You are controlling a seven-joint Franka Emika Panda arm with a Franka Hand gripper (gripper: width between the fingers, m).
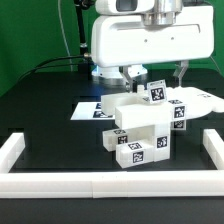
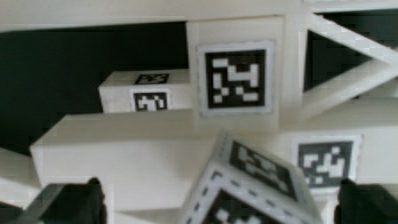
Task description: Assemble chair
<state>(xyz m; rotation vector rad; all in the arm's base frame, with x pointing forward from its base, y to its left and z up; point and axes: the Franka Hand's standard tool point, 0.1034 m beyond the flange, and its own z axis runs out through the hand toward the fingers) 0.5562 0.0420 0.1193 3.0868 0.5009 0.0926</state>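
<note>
The chair parts are matte white tagged blocks, bunched together mid-table (image 1: 145,128). A flat piece (image 1: 190,103) sticks out toward the exterior view's right. My gripper (image 1: 150,78) hangs just above the top tagged block (image 1: 157,93). In the wrist view, an upright square leg with a tag (image 2: 235,75) stands against the X-braced panel (image 2: 342,55), with a small tagged cube (image 2: 146,92) beside it. My gripper (image 2: 217,205) is open. Its dark fingertips (image 2: 75,200) are set wide apart on either side of a tilted tagged piece (image 2: 258,180) and do not touch it.
The marker board (image 1: 92,109) lies flat on the black table behind the parts, on the exterior view's left. White border rails run along the front (image 1: 110,183) and both sides (image 1: 12,150). The robot's white base (image 1: 150,45) stands at the back.
</note>
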